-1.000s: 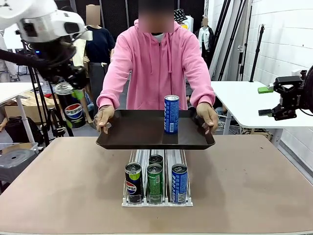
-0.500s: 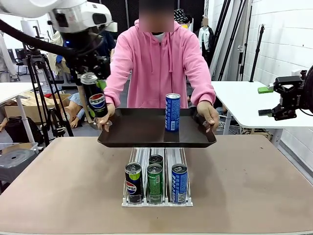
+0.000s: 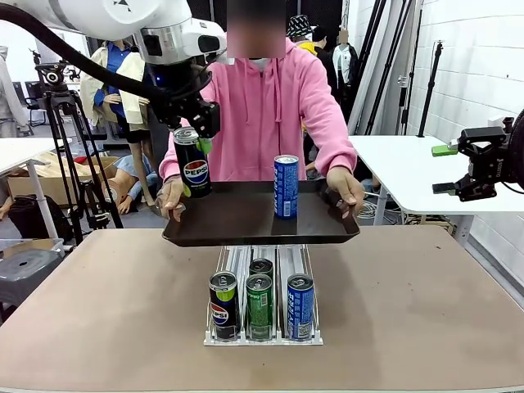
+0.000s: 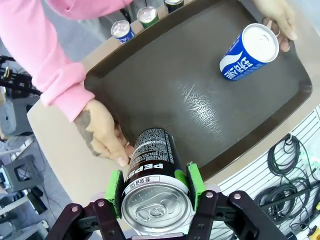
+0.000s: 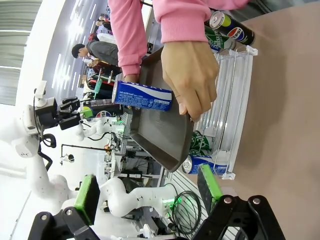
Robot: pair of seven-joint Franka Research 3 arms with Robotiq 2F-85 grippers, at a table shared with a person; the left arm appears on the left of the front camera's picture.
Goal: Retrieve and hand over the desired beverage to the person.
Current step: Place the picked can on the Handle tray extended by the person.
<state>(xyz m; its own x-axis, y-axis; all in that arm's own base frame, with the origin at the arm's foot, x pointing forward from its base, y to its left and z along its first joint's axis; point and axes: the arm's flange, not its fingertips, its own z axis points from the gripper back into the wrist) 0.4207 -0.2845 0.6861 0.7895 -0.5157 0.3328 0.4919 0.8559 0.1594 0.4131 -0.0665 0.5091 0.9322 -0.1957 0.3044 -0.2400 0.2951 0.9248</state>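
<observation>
Left gripper (image 3: pixel 195 135) holds a black Pepsi can (image 3: pixel 192 163) upright, jaws clamped on its upper body, above the left end of the tray (image 3: pixel 246 221) held by the person (image 3: pixel 264 98). Recommendation: lower squarely onto bare tray beside the person's hand (image 3: pixel 170 196), clear of the blue can (image 3: pixel 286 187). Right gripper (image 3: pixel 458 168) hangs empty, jaws fully spread, well right of the tray.

- The tray (image 3: pixel 246 223) is held above the can rack (image 3: pixel 264 295).
- One can (image 3: pixel 286 187) stands on the tray.
- The Pepsi can (image 3: pixel 192 161) hangs over the tray's left edge.
- The person (image 3: pixel 266 98) stands behind the tray.
</observation>
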